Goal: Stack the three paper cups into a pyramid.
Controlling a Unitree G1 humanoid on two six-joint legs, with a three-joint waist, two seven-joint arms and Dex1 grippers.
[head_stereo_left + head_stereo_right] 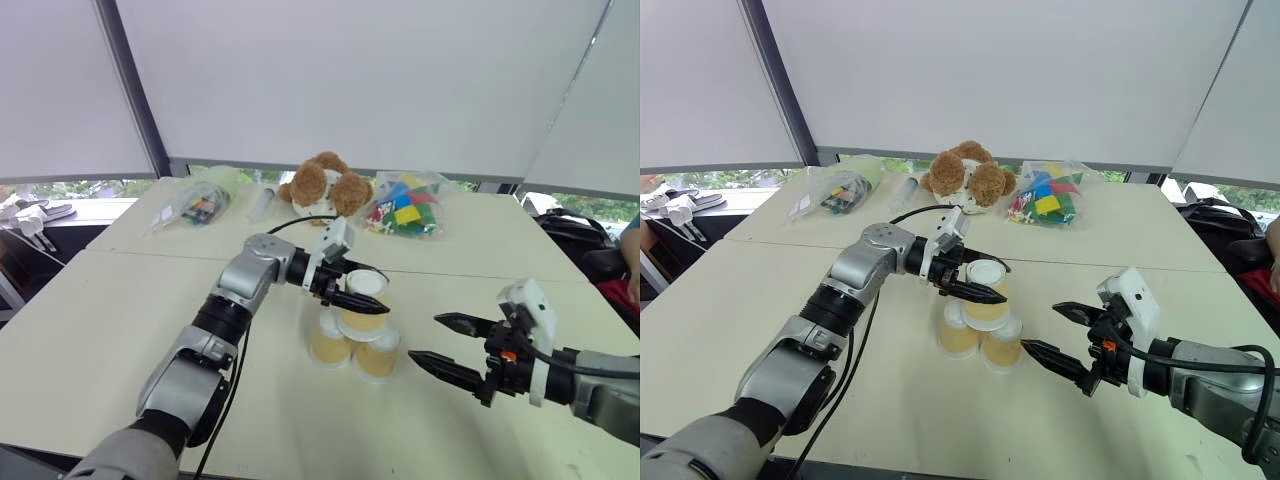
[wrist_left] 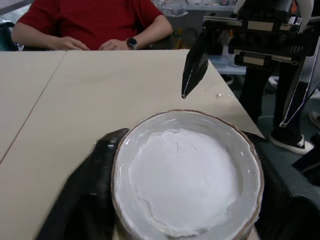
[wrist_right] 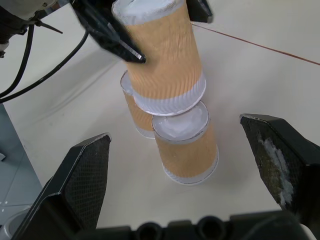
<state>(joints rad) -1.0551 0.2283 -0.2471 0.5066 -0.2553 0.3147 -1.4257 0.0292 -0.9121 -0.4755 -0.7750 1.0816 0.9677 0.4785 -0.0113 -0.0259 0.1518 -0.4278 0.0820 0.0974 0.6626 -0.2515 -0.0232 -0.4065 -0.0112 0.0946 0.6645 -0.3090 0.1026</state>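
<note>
1. With the top cup (image 1: 365,301) sitting on the two base cups (image 1: 330,342) (image 1: 377,355) mid-table (image 1: 120,310), I judge the pyramid built in form but not yet left alone.
2. My left pincer (image 1: 352,290) brackets the top cup, one finger on each side; I cannot tell whether it grips or has let go.
3. My right pincer (image 1: 445,345) hangs released just beside the stack, jaws wide, holding nothing.
4. Risk: pulling the left fingers (image 3: 107,30) away could drag the top cup off its narrow perch, since it rests only on two rims.
5. Risk: a right finger drifting inward could knock the nearer base cup.
6. At the table's far edge, a clear bag (image 1: 405,210) holds coloured blocks, another bag (image 1: 195,200) holds small items, and a teddy bear (image 1: 322,183) sits between.
</note>
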